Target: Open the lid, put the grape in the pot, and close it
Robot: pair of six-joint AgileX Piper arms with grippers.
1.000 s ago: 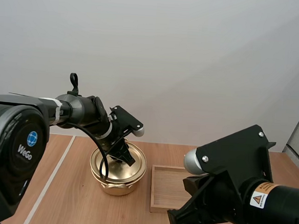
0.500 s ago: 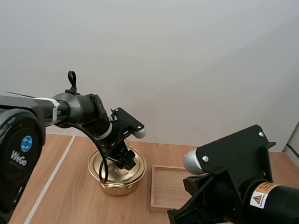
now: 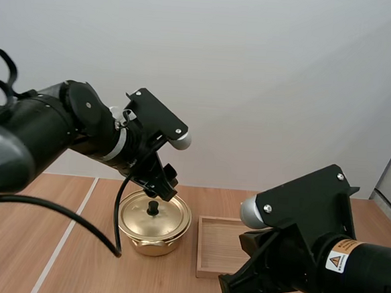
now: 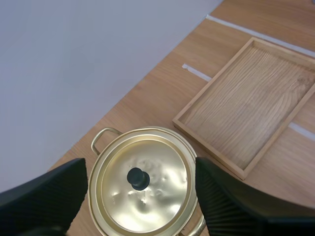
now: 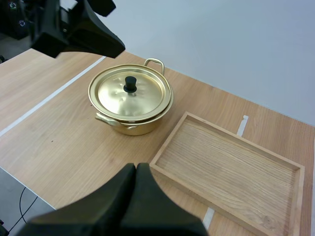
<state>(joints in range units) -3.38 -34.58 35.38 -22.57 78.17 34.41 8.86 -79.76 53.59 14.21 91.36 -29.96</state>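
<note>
Overhead, left gripper released above lid, pot interior hidden, right gripper clenched empty, tray partly behind right arm.

Lid on pot; tray rt.

Black left arm and black right arm.
Behind the right pincer sit a screwed black bracket, a grey cap and a yellow warning label.
</note>
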